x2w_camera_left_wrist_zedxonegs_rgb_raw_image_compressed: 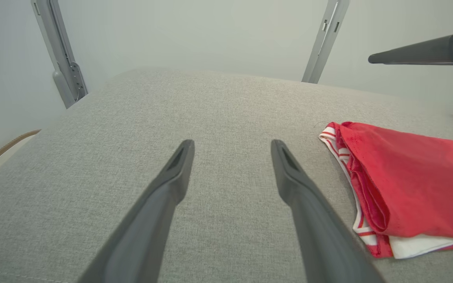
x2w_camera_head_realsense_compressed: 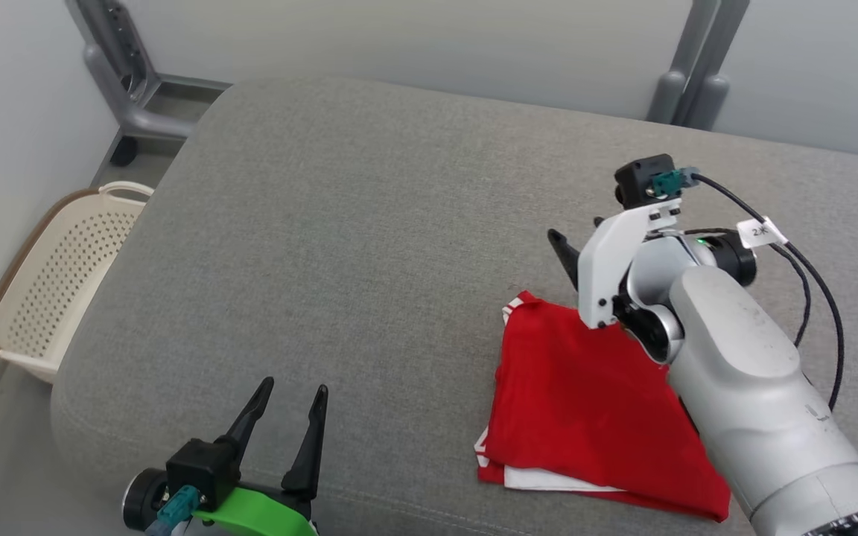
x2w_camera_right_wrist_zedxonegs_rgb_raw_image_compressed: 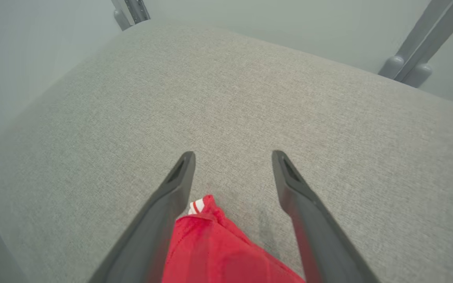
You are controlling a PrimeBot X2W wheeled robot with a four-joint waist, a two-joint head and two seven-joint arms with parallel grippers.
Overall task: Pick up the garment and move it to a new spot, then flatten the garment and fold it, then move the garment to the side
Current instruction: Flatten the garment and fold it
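The garment [x2w_camera_head_realsense_compressed: 578, 402] is red with white trim and lies folded into a rough square on the grey cushion [x2w_camera_head_realsense_compressed: 369, 246], near its front right. In the left wrist view the garment [x2w_camera_left_wrist_zedxonegs_rgb_raw_image_compressed: 407, 177] lies flat to the right of my fingers. My right gripper [x2w_camera_right_wrist_zedxonegs_rgb_raw_image_compressed: 233, 153] is open just above the garment's far corner [x2w_camera_right_wrist_zedxonegs_rgb_raw_image_compressed: 218, 251], with nothing held between its fingers. One dark finger [x2w_camera_head_realsense_compressed: 561, 249] sticks out past the white wrist bracket. My left gripper [x2w_camera_head_realsense_compressed: 295, 384] stands open at the cushion's front left, well apart from the garment, with bare cushion between its fingers [x2w_camera_left_wrist_zedxonegs_rgb_raw_image_compressed: 179, 169].
A cream perforated basket [x2w_camera_head_realsense_compressed: 64, 275] stands on the floor left of the cushion. Grey metal frame legs [x2w_camera_head_realsense_compressed: 131, 82] [x2w_camera_head_realsense_compressed: 690, 74] rise behind the cushion against the pale wall. A black cable [x2w_camera_head_realsense_compressed: 809, 275] loops off my right wrist.
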